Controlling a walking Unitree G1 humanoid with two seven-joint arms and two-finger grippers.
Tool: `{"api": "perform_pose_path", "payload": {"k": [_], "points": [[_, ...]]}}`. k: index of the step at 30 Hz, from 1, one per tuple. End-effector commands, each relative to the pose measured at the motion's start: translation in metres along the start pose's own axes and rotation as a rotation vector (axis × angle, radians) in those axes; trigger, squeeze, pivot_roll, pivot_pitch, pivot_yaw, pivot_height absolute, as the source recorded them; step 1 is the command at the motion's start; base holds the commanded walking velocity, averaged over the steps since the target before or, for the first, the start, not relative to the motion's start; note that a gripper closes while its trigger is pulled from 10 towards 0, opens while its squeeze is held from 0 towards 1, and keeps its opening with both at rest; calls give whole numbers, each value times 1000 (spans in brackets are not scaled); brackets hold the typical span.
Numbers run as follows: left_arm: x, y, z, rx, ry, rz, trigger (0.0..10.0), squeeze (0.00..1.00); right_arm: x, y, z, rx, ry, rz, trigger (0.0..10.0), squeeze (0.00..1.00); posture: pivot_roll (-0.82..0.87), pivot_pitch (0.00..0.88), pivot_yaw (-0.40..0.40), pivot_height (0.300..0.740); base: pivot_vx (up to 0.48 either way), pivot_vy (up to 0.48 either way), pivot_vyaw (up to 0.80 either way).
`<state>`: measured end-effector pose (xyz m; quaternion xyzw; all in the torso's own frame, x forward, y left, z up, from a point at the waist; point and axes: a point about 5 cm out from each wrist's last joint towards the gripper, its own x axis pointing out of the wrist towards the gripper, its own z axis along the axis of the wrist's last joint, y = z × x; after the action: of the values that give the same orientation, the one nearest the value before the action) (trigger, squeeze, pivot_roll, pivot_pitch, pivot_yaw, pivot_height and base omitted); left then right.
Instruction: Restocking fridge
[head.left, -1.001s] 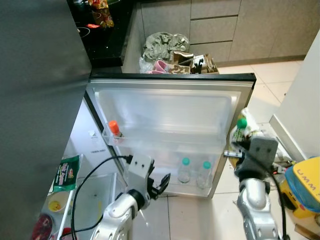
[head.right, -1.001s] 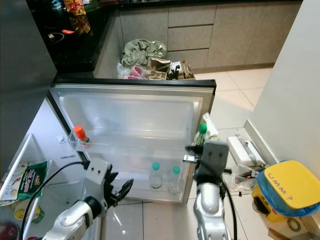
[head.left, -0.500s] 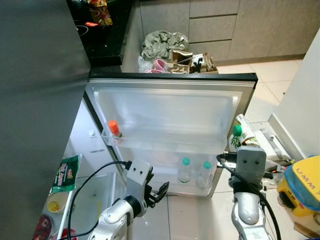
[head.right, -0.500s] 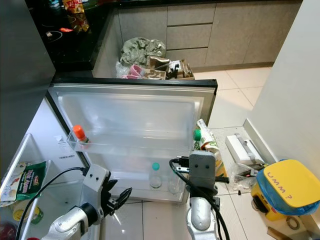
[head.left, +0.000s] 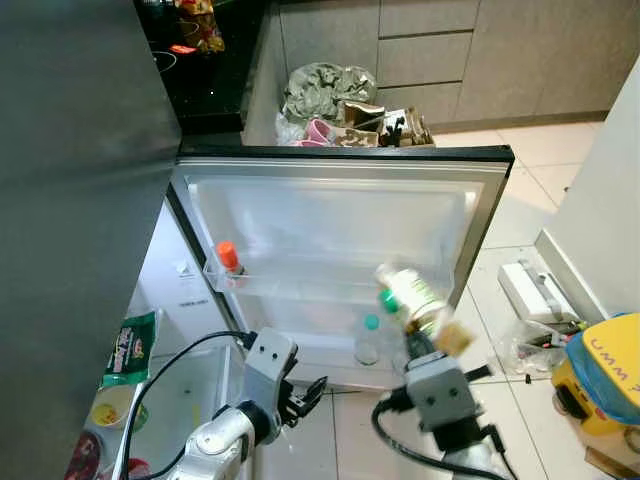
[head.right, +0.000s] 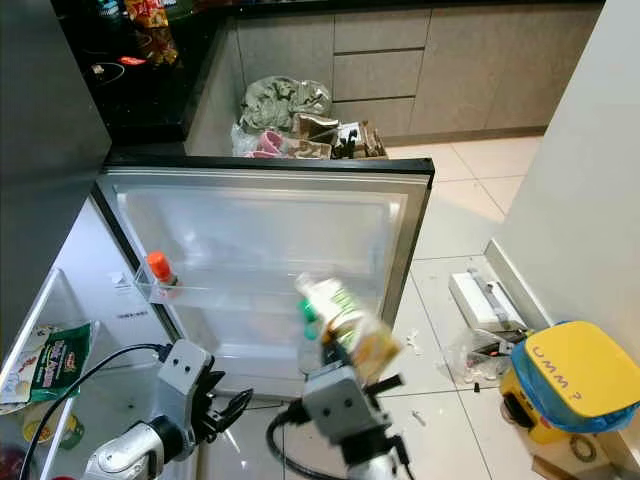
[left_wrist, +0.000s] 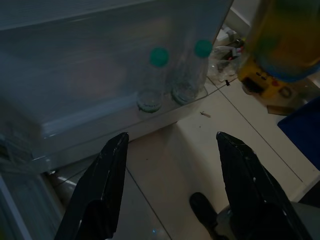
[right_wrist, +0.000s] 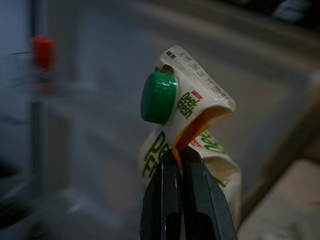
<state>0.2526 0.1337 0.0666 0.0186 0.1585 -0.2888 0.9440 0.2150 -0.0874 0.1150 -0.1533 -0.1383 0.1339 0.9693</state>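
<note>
Right pincer (right_wrist: 181, 155), clamped on juice carton (head.left: 412, 297), has swung leftward from beside the fridge door (head.left: 330, 215) to in front of its lower shelf bottles (left_wrist: 150, 80). Left pincer (left_wrist: 170, 145) low, fingers still apart

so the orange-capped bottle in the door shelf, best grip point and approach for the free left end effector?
Grip the orange-capped bottle by its cap and neck, coming down from above. It stands upright in the door shelf, whose clear front rail seems to cover the body, so only the top offers open sides. The left end effector is open and low near the door's foot, so it would have to rise first.
</note>
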Motion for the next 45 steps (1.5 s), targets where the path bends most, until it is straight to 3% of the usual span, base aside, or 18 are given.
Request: {"api": "perform_pose_path", "payload": {"k": [1,7,10,15,26,45], "points": [[-4,6,-7,15,29,11,10000,0,8,-6,1,108,26,45,10000,0,-113,153,56,740,0,0,0],[-4,4,-9,14,32,6,10000,0,24,-14,-3,196,58,82,10000,0,-114,152,58,740,0,0,0],[-3,4,-9,13,31,16,10000,0,45,-28,-7,243,62,89,10000,0,-100,147,69,740,0,0,0],[0,6,-8,3,24,60,10000,0,60,-35,-3,301,38,133,10000,0,-91,140,78,740,0,0,0],[4,0,-11,-5,24,71,10000,0,69,-38,3,343,19,118,10000,0,-94,129,78,740,0,0,0],[7,2,-12,-5,22,99,10000,0,68,-34,0,363,32,153,10000,0,-96,127,74,655,0,0,0]]}}
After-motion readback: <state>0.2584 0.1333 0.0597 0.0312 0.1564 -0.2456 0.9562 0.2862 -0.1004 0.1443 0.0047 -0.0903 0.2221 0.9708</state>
